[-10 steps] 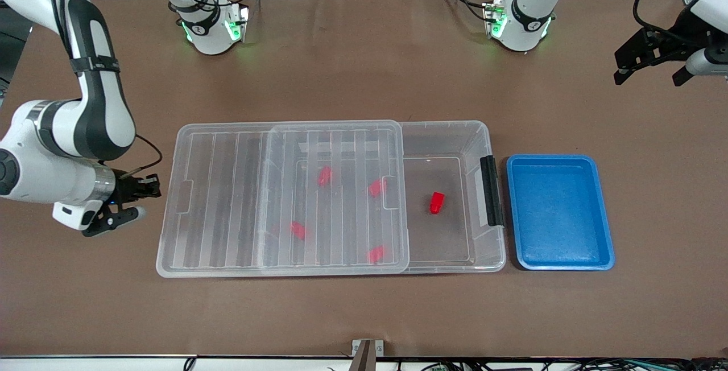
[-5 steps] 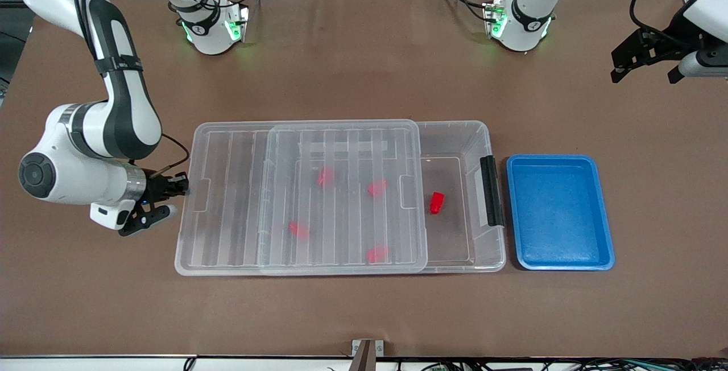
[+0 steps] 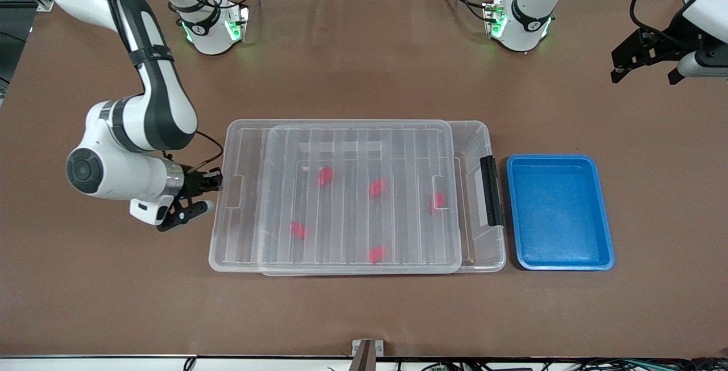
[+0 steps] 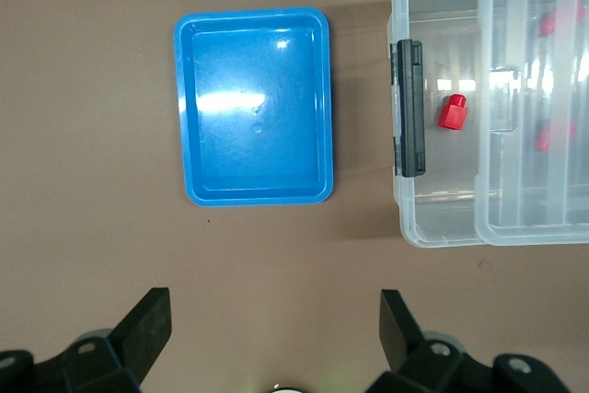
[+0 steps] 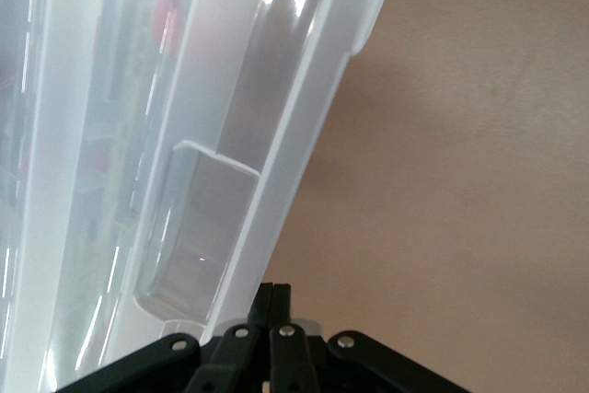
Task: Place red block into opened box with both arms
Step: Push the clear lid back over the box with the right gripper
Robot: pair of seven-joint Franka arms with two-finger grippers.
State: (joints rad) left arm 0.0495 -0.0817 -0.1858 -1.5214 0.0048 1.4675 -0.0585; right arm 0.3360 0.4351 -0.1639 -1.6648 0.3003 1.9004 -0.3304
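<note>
The red block (image 3: 437, 201) lies on the floor of the box (image 3: 483, 137), near the black handle (image 3: 491, 190), with four like blocks spread farther toward the right arm's end, all seen through the ribbed clear lid (image 3: 358, 194). The lid covers most of the box, leaving only a strip at the handle end uncovered and overhanging the box at the right arm's end. The right pincer (image 3: 211, 189), fingers pressed together and holding nothing, sits low against the lid's overhanging short edge. To close well, it should push level and along the box's length, so the lid neither skews nor rides up. The left pincer (image 3: 648, 66), fingers spread apart and empty, waits high over the worktop (image 3: 364, 75) near the blue tray (image 3: 560, 263).
</note>
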